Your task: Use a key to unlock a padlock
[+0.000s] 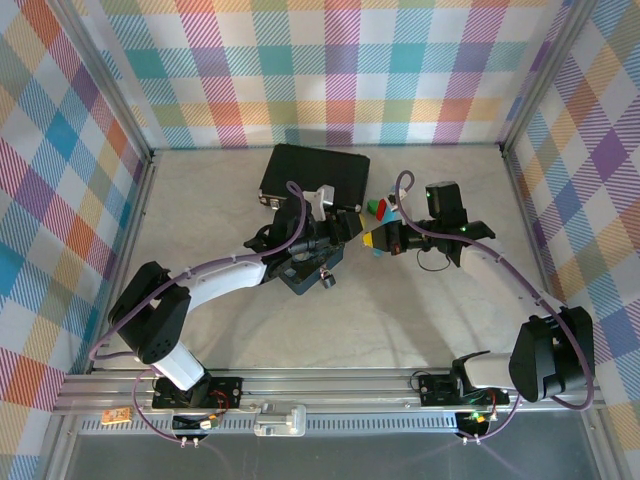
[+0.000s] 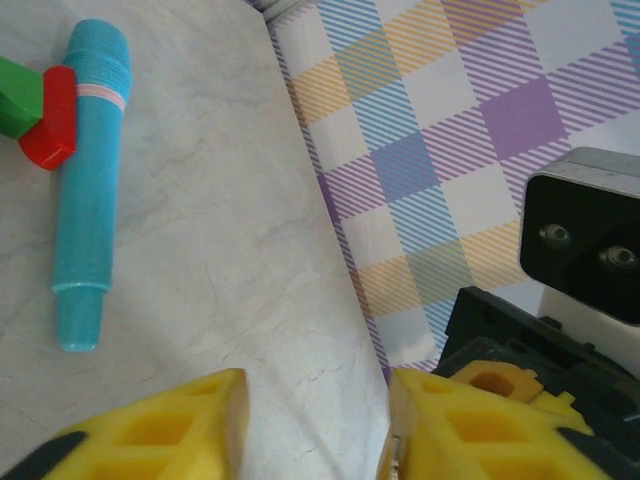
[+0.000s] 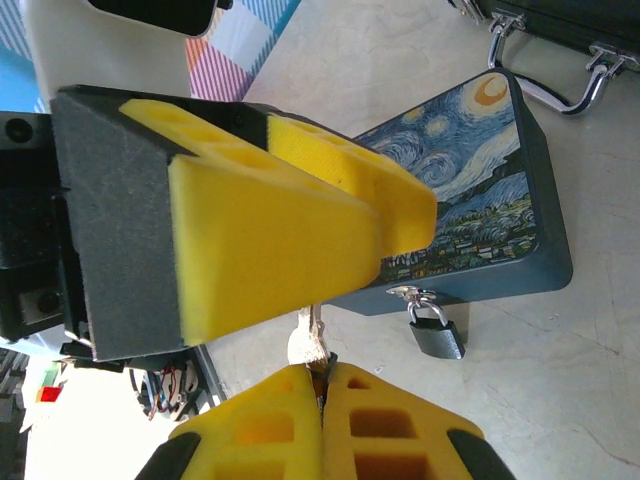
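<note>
The padlock (image 3: 437, 335) hangs closed on the tin (image 3: 470, 200), at 2 o'clock from the right pincer (image 3: 322, 395), which is clenched on what seems the key (image 3: 312, 340). The left pincer (image 2: 318, 400) is released. Inserting and turning remain.

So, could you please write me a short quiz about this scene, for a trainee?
1. True or false: the padlock hangs from the starry tin's clasp.
2. The right pincer is shut on: A) a coin, B) the key, C) nothing.
3. Name the latched thing lying beyond the tin.
Key: 1 true; 2 B; 3 the black case.
</note>
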You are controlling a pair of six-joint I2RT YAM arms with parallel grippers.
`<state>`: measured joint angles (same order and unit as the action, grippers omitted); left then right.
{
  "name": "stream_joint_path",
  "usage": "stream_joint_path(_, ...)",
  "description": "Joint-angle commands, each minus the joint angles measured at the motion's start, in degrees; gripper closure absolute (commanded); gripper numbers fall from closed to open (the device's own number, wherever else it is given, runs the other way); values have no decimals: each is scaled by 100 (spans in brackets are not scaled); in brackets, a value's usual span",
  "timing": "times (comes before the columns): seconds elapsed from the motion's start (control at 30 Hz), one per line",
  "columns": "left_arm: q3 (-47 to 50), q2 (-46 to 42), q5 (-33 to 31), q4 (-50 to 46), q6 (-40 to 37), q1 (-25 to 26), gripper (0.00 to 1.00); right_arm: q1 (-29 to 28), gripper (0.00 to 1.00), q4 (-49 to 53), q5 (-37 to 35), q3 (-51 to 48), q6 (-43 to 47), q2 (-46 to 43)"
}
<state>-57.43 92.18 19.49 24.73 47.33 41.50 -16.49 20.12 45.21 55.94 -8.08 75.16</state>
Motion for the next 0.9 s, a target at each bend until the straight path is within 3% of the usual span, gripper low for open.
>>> stream_joint_path(0.0,-205,-1,144,293,-40,23,69,23,100,-230,250,44,3,-38)
stream_joint_path(0.13,-167,-34,160,331,3,25,96,23,100,-228,197,65,34,-16)
stream_joint_path(0.23,-203,-42,196,309,-21,29,100,23,97,-274,-61,83,-9,-74)
stream_joint_path(0.47,-285,-244,277,-40,-544,-139,100,75,31,-622,-757,-245,-17,-689)
stream_joint_path(0.53,-316,-294,390,-130,-701,-181,100,100,22,-847,-829,-404,-162,-863)
stream_joint_path(0.63,-354,-358,541,-202,-862,-197,100,94,24,-1427,-481,-739,-291,-1078)
stream_joint_path(0.8,-278,-274,945,465,-594,-209,100,94,42,-2842,82,-1344,-1019,-1114)
stream_joint_path(0.87,-256,-198,1094,722,-457,-203,100,94,45,-3130,187,-1426,-1190,-1035)
